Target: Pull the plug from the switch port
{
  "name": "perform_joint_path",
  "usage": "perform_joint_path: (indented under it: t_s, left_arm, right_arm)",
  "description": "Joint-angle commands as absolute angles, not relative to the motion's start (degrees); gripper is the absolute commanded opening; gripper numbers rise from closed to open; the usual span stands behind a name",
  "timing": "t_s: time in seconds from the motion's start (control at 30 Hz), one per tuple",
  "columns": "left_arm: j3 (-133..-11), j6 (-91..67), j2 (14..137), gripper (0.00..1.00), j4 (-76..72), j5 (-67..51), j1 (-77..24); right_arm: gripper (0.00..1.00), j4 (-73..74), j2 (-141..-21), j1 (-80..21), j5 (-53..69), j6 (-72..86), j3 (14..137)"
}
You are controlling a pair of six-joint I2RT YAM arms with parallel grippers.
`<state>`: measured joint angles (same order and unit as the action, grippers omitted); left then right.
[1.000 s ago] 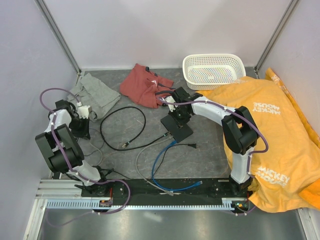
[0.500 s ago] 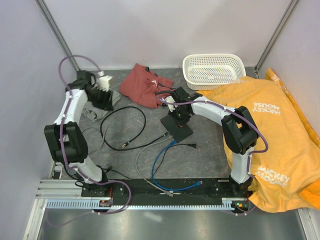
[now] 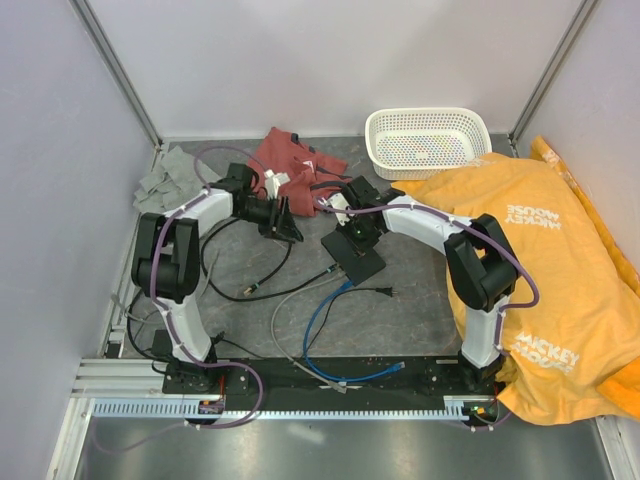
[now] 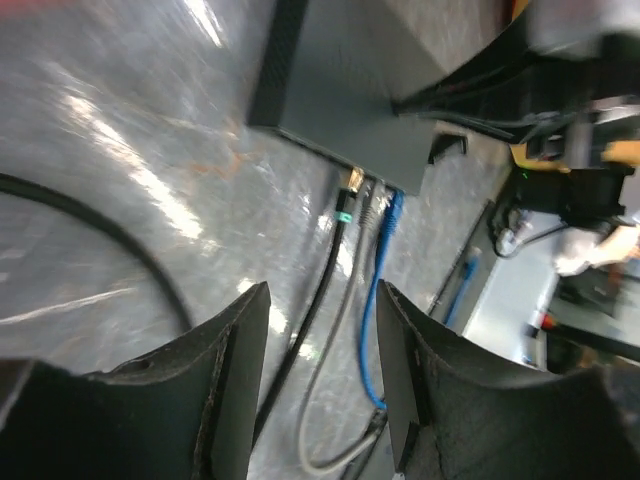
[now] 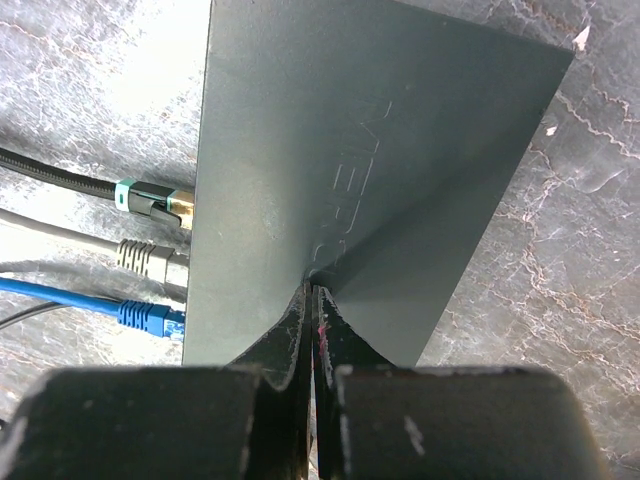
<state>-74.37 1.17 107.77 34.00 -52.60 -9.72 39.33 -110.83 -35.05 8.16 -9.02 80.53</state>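
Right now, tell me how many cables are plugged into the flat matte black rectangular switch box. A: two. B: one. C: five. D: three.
D: the right wrist view shows three plugs seated in one edge of the flat matte black switch box: a black braided cable with a teal-and-gold plug, a grey cable and a blue cable.

Three close-set plugs (image 5: 150, 260) along switch (image 5: 350, 180) edge
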Motion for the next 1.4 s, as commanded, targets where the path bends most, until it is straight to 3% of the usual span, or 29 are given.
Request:
perform_joint_path:
  t_s: [0.0,0.3,0.7,0.8,1.1,1.37]
  left_arm:
    - [-69.53,-7.03,108.28,0.54,23.48,-57.75,-13.88]
    - [-70.13,-12.92,117.31,0.56,16.69,-54.41,-17.40]
    - [-100.10,-10.72,134.91,0.55,22.85,-50.01,-20.30]
    - [-97.83,-11.51,132.37,0.55,22.94,-50.54,-19.78]
    - [-75.60,-12.74,116.38,0.55,13.72,-56.07,-16.87]
    - [-72.42,-19.86,119.53,0.55,6.42,-58.88,-18.63]
  right_arm:
    - [0.00,34.80,-110.48,-35.07,5.54,-10.11,77.43]
    - [0.00,34.89,-110.22,-33.49,4.57,-9.84,77.61]
    - [0.00,36.39,-105.03,-31.03,1.67,-12.57,73.13]
    - [0.00,36.30,-104.68,-31.03,1.67,-12.66,72.16]
    - [0.00,35.86,-106.52,-30.94,1.58,-13.18,74.44]
    - [0.00,35.51,-105.21,-30.59,0.62,-13.71,71.55]
